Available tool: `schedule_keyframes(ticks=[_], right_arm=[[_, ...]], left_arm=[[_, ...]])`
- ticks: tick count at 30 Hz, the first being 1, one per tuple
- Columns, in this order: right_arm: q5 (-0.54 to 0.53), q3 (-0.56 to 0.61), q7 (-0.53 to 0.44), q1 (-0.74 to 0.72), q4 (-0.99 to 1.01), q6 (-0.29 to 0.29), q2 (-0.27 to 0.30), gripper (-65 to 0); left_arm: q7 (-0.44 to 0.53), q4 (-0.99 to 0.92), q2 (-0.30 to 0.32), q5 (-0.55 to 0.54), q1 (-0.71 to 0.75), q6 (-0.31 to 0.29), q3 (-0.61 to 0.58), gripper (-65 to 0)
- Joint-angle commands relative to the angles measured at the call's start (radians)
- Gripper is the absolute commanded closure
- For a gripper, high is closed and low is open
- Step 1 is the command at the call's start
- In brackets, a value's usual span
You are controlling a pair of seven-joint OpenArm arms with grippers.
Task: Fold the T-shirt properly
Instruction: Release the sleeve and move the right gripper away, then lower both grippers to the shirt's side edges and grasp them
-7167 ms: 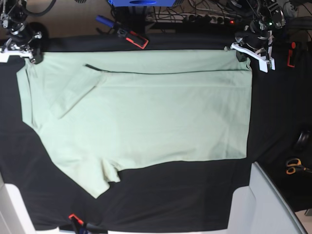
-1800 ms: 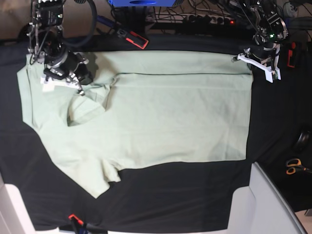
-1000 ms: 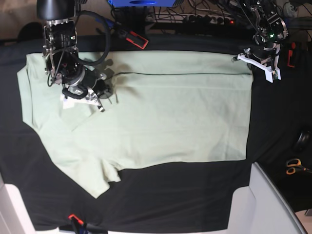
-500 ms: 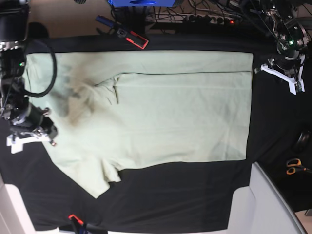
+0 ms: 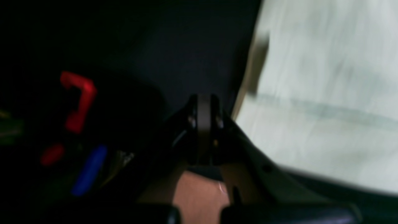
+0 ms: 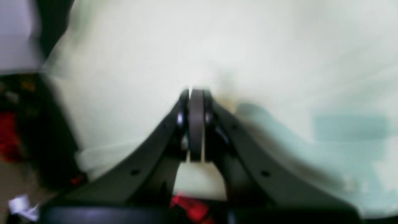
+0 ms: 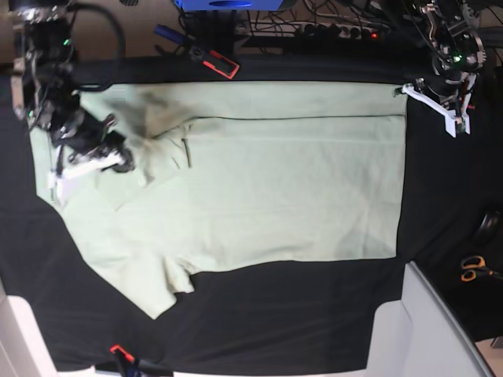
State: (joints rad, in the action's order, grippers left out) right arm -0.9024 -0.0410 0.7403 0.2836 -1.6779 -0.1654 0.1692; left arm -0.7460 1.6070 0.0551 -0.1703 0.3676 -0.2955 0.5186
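Observation:
The T-shirt (image 7: pixel 275 188) lies spread flat on the black cloth, pale mint-green, with a fold line along its top and a rumpled sleeve at upper left. My right gripper (image 7: pixel 78 169) hovers over the shirt's left part. In the right wrist view, the right gripper (image 6: pixel 196 93) is shut, with only T-shirt fabric (image 6: pixel 264 56) beneath and nothing between the fingers. My left gripper (image 7: pixel 428 100) is at the shirt's top right corner. The blurred left wrist view shows the left gripper (image 5: pixel 203 105) shut over black cloth, just beside the T-shirt edge (image 5: pixel 326 109).
A red-and-black tool (image 7: pixel 216 61) and cables lie along the back edge. Orange-handled scissors (image 7: pixel 471 267) sit at the right. A white panel (image 7: pixel 428 330) fills the bottom right corner. A red clip (image 7: pixel 118 351) is at the bottom left. Black cloth (image 7: pixel 275 314) surrounds the shirt.
The right arm has swung from the shirt's lower left edge up and right onto the shirt. The left arm has shifted left and up toward the top right corner.

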Motion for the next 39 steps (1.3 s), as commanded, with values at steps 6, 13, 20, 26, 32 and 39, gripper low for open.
schedule_keyframes(ticks=[6, 13, 20, 26, 32, 39], right_arm=[[0.016, 0.000, -0.009, 0.088, -0.023, 0.007, -0.067, 0.0], [0.262, -0.004, -0.003, -0.070, 0.008, 0.007, 0.040, 0.0], [0.282, -0.007, -0.011, -0.306, 0.246, 0.017, 0.148, -0.3], [0.285, -0.007, -0.107, -0.492, 0.534, 0.221, 0.192, -0.6], [0.286, -0.003, -0.130, -0.591, 0.729, 0.313, 0.195, -14.7], [0.288, 0.000, -0.201, -0.677, 0.892, 0.402, 0.224, -44.0]], left_arm=[[0.023, 0.029, -0.018, -0.005, 0.024, 0.002, -0.005, 0.0], [0.021, 0.020, 0.036, 0.002, -0.029, 0.002, -0.015, 0.0], [0.018, -0.096, 0.147, 0.002, -0.147, 0.002, -0.062, 0.0], [0.018, -0.276, 0.203, 0.002, -0.319, 0.002, -0.062, -18.8], [0.021, -0.362, 0.228, 0.002, -0.451, 0.002, -0.062, -52.9], [0.023, -0.526, 0.274, 0.004, -0.612, 0.002, -0.239, -55.3]])
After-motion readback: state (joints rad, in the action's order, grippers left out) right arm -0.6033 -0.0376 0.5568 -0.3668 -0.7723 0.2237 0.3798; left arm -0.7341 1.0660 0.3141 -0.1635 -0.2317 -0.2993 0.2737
